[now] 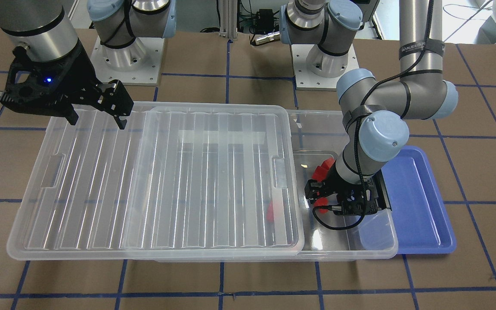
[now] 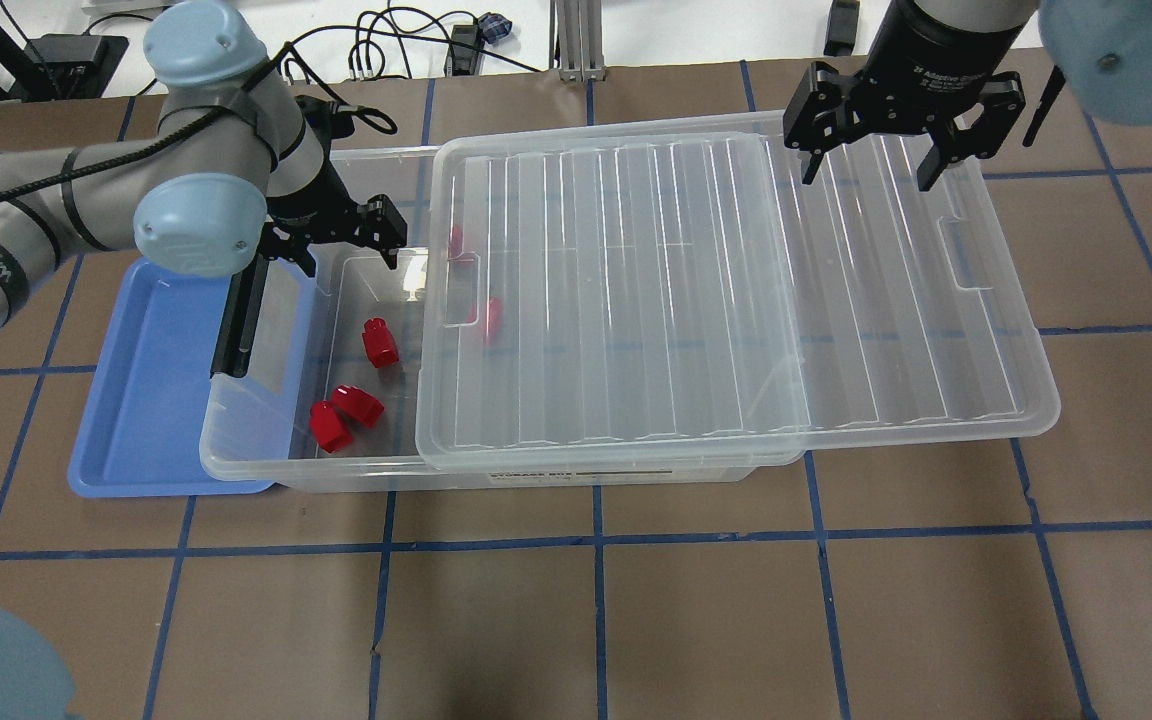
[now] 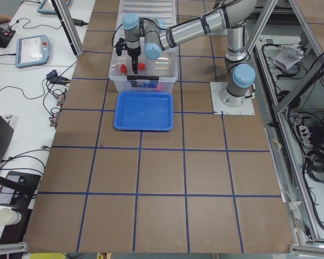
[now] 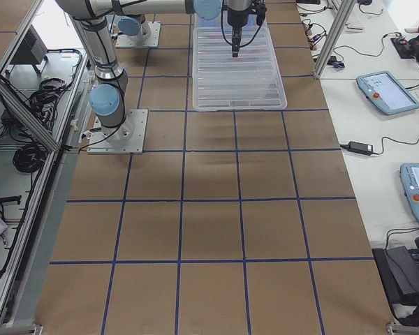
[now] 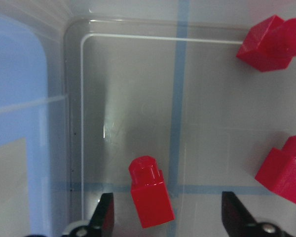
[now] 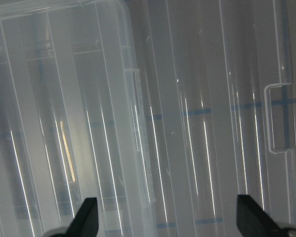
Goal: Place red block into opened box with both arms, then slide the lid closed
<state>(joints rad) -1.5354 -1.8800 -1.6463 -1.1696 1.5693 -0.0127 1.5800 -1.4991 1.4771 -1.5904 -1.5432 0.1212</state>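
Note:
The clear box point(image 2: 266, 440) lies with its left end uncovered. The ridged lid point(image 2: 736, 300) rests on it, slid to the right and overhanging that end. My left gripper point(image 2: 351, 235) is open and reaches down into the uncovered end. In the left wrist view a red block point(image 5: 150, 192) lies on the box floor between the open fingers point(image 5: 106, 217), with two more at the right. Three red blocks point(image 2: 379, 342) show on the bare floor, and two others point(image 2: 491, 318) lie under the lid. My right gripper point(image 2: 871, 165) hangs open over the lid's far right part, holding nothing.
A blue tray point(image 2: 151, 400) sits against the box's left end, partly under its rim. A black bar latch point(image 2: 236, 330) runs along that end. The arm bases point(image 1: 123, 56) stand at the table's back edge.

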